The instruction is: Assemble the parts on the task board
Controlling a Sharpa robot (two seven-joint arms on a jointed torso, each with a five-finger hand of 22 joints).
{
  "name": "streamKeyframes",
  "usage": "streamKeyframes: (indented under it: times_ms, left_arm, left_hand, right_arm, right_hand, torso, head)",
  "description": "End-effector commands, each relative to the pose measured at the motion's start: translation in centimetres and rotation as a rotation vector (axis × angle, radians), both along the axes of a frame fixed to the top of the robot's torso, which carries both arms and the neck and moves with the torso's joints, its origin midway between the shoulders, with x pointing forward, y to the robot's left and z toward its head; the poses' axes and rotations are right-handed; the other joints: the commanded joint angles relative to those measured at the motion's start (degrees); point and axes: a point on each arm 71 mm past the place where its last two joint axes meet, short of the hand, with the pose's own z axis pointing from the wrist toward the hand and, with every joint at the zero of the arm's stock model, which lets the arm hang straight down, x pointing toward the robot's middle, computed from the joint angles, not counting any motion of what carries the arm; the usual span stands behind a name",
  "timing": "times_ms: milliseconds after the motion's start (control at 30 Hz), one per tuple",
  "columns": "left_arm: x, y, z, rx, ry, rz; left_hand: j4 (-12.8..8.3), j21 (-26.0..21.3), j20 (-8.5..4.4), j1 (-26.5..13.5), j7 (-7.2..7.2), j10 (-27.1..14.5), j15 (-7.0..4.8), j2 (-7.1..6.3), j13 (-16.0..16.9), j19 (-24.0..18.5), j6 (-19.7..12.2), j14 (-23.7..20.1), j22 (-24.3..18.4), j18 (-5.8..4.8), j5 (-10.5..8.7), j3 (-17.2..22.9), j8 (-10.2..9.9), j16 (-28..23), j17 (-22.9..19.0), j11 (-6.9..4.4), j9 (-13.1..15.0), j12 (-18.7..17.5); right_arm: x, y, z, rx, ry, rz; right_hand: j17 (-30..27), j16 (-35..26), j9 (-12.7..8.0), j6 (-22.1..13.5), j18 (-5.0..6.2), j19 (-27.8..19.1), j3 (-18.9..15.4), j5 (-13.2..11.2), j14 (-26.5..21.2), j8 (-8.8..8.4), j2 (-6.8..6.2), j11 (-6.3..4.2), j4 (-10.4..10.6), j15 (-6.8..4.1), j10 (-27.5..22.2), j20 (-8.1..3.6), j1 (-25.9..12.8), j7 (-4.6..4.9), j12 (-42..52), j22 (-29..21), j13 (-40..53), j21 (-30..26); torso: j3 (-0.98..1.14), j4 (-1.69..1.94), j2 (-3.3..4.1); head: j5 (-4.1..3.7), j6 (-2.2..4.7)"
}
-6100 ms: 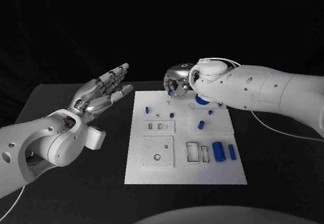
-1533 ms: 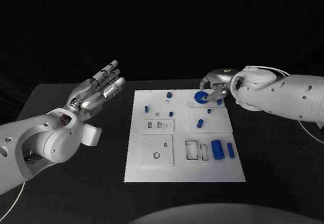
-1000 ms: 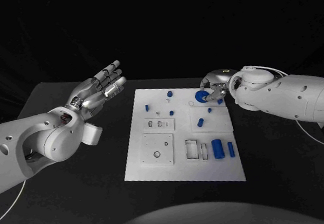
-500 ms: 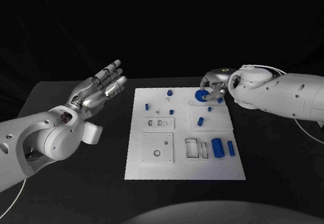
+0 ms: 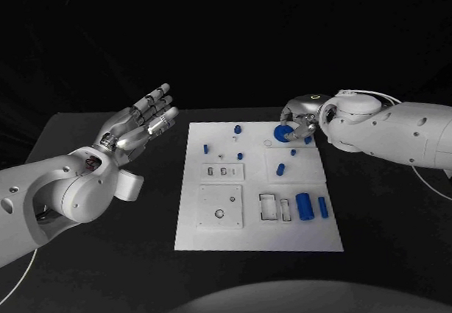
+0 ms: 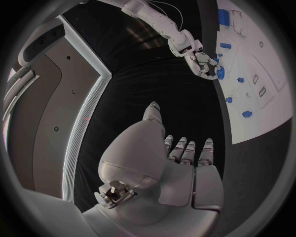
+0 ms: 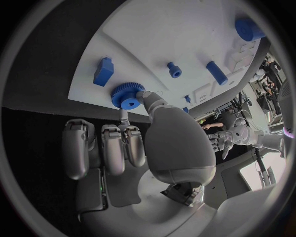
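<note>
Pinching a blue gear (image 5: 281, 132) between thumb and finger, the right robot hand (image 5: 300, 123) holds it at the far right corner of the task board (image 5: 259, 231); in the right wrist view the gear (image 7: 127, 96) sits at the board's edge beside a blue block (image 7: 103, 71). The left robot hand (image 5: 141, 124) is raised over the worktop (image 5: 109, 285) left of the board, fingers spread, holding nothing. Smaller blue parts (image 5: 304, 206) lie along the board's right half.

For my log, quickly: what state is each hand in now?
Left hand: open, holding nothing.
Right hand: pinching the blue gear.
</note>
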Motion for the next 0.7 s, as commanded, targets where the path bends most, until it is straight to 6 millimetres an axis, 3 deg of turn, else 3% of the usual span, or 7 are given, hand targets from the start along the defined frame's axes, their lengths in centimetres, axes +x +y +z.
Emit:
streamKeyframes:
  times_ms: [33,333,700]
  left_arm:
    - [-0.1,-0.1,0.1,-0.012,0.000,-0.018]
    - [-0.1,-0.2,0.1,-0.012,0.001,-0.020]
    - [-0.1,-0.5,0.0,-0.013,0.008,-0.031]
  left_hand:
    - [0.1,0.2,0.44,0.8,0.27,0.0,0.49,0.01,0.1,0.0,0.2,0.0,-0.8,0.52,0.43,0.4,0.3,-0.2,-0.1,0.49,-0.2,0.3]
    - [0.1,0.2,0.47,0.9,0.30,0.0,0.56,-0.03,0.1,0.1,0.2,0.0,-0.8,0.52,0.55,0.4,0.3,-0.2,-0.1,0.49,-0.2,0.3]
    - [0.1,0.3,0.53,1.0,0.29,0.0,0.66,-0.07,0.1,0.1,0.2,0.0,-0.8,0.53,0.60,0.4,0.3,-0.2,-0.1,0.52,-0.2,0.4]
  right_arm:
    - [-0.3,0.3,0.4,0.012,-0.007,0.019]
    - [-0.6,2.0,2.9,0.048,-0.042,0.068]
    - [-0.8,5.8,3.3,0.060,-0.017,0.145]
  right_hand:
    - [15.1,0.2,2.7,1.2,-0.18,-0.4,0.3,0.4,6.2,0.60,0.06,-0.23,-0.1,-0.21,6.2,0.02,0.1,-0.66,0.2,11.9,15.1,-0.3]
    - [15.1,0.2,2.7,1.4,-0.18,-0.3,0.3,0.5,6.2,0.61,-0.01,-0.15,0.1,-0.18,6.2,0.02,-0.2,-0.57,0.2,11.9,15.1,-0.3]
    - [15.1,0.2,2.5,1.1,-0.13,-0.5,0.6,0.5,6.2,0.22,0.01,0.02,0.2,-0.08,6.2,0.06,-0.4,-0.40,0.2,11.8,15.1,-0.6]
  torso:
    - [-0.01,0.04,0.00]
    - [-0.07,0.05,-0.06]
    - [0.00,0.08,0.00]
  head:
    - [0.11,0.03]
    - [-0.32,-0.15]
    - [-0.42,-0.29]
